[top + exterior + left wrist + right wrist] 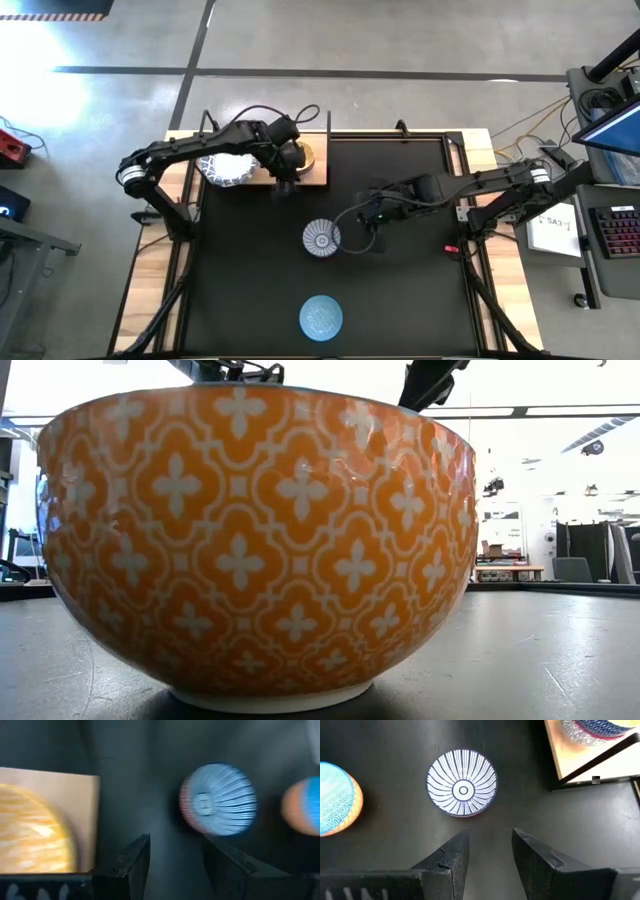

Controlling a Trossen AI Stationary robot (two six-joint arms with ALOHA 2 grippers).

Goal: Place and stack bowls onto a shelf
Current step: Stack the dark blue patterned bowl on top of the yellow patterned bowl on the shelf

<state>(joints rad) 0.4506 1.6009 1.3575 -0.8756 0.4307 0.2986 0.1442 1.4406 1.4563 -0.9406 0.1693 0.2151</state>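
The light-wood shelf (318,178) lies at the mat's far left. On it stand a stack of white blue-rimmed bowls (225,168) and a yellow bowl (307,155), partly hidden by my left arm. A blue-grey radial bowl (321,238) rests on its base at the mat's middle. A light-blue bowl, orange outside (321,316), stands near the front edge. My left gripper (175,865) is open and empty at the shelf's near edge. My right gripper (490,845) is open and empty just right of the radial bowl (462,782). The radial bowl is red outside.
The orange-sided bowl (260,540) fills the low view. The black mat (420,290) covers most of the table. The shelf's black posts (592,767) stand at its corners. A small red thing (452,249) lies at the mat's right edge.
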